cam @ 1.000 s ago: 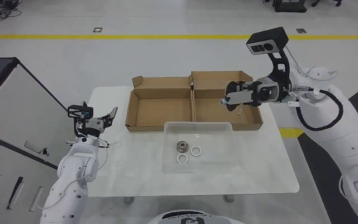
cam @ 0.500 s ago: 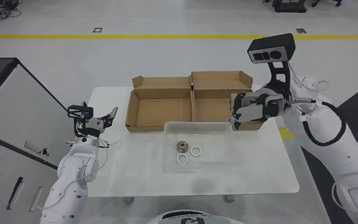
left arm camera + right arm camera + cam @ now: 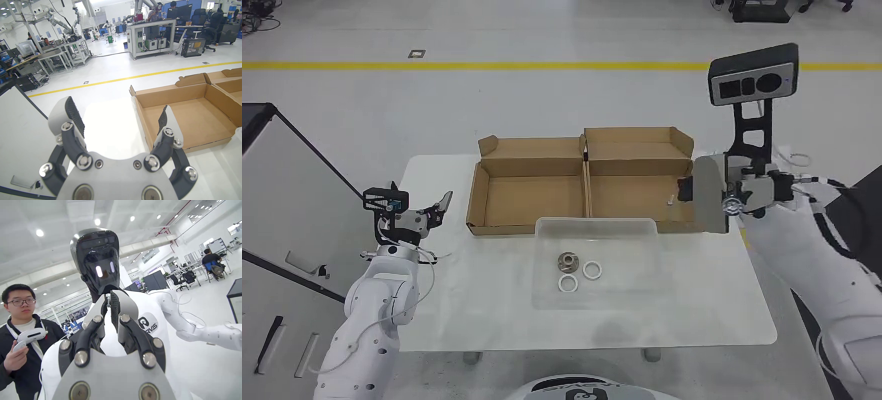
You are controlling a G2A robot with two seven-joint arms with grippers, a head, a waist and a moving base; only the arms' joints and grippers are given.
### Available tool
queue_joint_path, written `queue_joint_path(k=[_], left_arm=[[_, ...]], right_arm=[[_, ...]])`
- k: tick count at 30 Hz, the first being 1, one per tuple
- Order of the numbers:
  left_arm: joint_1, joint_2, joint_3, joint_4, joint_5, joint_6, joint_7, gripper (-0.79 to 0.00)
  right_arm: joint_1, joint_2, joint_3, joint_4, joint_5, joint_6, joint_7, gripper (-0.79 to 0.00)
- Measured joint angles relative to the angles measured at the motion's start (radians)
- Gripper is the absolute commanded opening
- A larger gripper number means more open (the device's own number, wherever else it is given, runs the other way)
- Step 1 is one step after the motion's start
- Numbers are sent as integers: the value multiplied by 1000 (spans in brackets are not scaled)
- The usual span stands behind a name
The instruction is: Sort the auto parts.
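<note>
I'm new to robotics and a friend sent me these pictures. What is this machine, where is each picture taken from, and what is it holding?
This is a two-armed robot sorting auto parts at a white table. The top view looks down from a camera on the robot, above its arms. The other two pictures come from cameras on its wrists, so each shows that arm's own fingers up close.

Two open cardboard boxes stand side by side on the table. In front of them is a clear bin holding a dark metal part and two white rings.

The left gripper is open and holds nothing, at the table's left edge. The right gripper is held up near the right-hand box, shut on a small metal piece that looks threaded or coiled.
</note>
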Motion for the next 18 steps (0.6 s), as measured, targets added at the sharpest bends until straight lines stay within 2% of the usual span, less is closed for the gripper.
queue_joint_path(k=[6,13,18], left_arm=[[0,0,0,0,0,0,0,0],[0,0,0,0,0,0,0,0],[0,0,0,0,0,0,0,0]], right_arm=[[-5,1,4,-3,-18,14,-14,-785],[-45,4,53,-29,-212,126,-90,-785],[-66,-6,61,-43,-207,139,-99,-785]])
